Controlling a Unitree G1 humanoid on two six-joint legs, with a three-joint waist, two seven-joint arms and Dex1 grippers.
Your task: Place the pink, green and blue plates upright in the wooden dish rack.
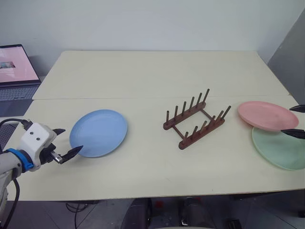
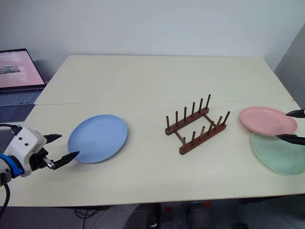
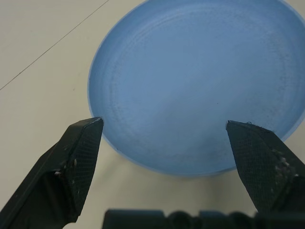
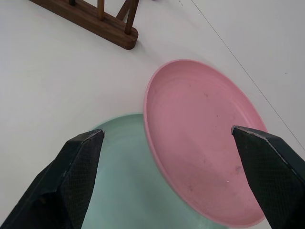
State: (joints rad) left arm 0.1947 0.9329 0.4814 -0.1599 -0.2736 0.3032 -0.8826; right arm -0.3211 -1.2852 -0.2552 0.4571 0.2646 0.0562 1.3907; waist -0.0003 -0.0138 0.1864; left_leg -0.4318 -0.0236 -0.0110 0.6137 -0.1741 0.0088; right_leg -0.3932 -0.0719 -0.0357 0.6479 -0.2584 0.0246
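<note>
The blue plate (image 1: 98, 132) lies flat on the left part of the table. My left gripper (image 1: 69, 140) is open just short of its near-left rim, holding nothing; the left wrist view shows the blue plate (image 3: 200, 81) past the spread fingertips (image 3: 88, 138). At the right, the pink plate (image 1: 267, 115) rests partly on top of the green plate (image 1: 281, 150). My right gripper (image 1: 288, 120) is open at the pink plate's right side, not closed on it. The wooden dish rack (image 1: 195, 120) stands empty in the middle, set at an angle.
An open laptop (image 1: 16, 71) sits off the table's far left. The table (image 1: 152, 76) is made of two tops joined by a seam that runs across behind the rack. The green plate lies near the right front edge.
</note>
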